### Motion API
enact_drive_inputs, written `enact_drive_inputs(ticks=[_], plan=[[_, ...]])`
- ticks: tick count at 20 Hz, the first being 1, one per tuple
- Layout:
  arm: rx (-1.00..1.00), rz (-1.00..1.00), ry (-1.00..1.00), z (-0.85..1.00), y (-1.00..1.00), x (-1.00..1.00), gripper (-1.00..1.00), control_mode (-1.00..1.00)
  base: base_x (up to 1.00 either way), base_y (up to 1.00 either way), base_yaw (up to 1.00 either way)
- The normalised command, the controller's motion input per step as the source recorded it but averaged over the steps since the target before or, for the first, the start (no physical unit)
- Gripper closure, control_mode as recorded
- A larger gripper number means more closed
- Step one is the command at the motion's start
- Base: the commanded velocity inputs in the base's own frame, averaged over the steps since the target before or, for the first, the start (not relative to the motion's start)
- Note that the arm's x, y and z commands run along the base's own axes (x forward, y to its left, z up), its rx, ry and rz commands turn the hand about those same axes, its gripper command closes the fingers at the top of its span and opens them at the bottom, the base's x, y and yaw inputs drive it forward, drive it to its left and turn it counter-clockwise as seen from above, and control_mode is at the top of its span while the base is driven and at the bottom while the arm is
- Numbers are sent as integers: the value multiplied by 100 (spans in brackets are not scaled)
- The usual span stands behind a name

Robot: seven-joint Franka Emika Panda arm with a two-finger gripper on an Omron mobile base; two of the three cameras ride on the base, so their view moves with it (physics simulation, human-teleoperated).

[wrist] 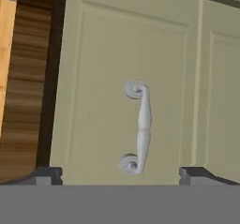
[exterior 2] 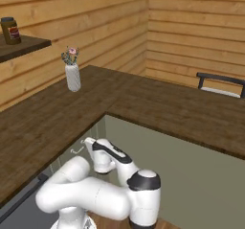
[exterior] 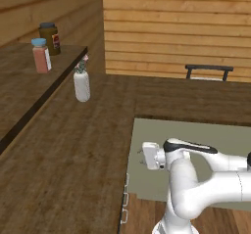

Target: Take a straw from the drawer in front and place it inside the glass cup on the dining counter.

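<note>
Gripper (wrist: 120, 175) spread wide, holding nothing, fingertips (wrist: 47, 175) apart at bottom of hand view. Sage-green drawer (wrist: 131, 68) front straight ahead, shut; pale scrolled handle (wrist: 138, 127) centred between fingertips, not touched. Arm folded low beside cabinet under dark-brown desk (exterior: 73, 145). White vase (exterior: 82, 83) with pink flowers stands on desk, far left. Two jars (exterior: 42, 56) on raised shelf (exterior: 19, 81) further left. Black chair back (exterior: 208, 71) behind desk, far right
</note>
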Motion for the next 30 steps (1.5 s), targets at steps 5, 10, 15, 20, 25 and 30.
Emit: enact_drive_inputs(ticks=[5, 10, 15, 20, 25, 30], plan=[[-2, 10, 18, -28, 1, 68, -100, -100, 0, 0, 0], [0, 13, 13, -43, 10, 44, -100, -100, 0, 0, 0], [0, 15, 10, -56, 14, 34, -100, -100, 0, 0, 0], [0, 16, 2, -46, 8, 7, -100, -100, 0, 0, 0], [0, 16, -3, -30, 1, -29, -100, -100, 0, 0, 0], [0, 14, -6, -33, 0, -78, -100, -100, 0, 0, 0]])
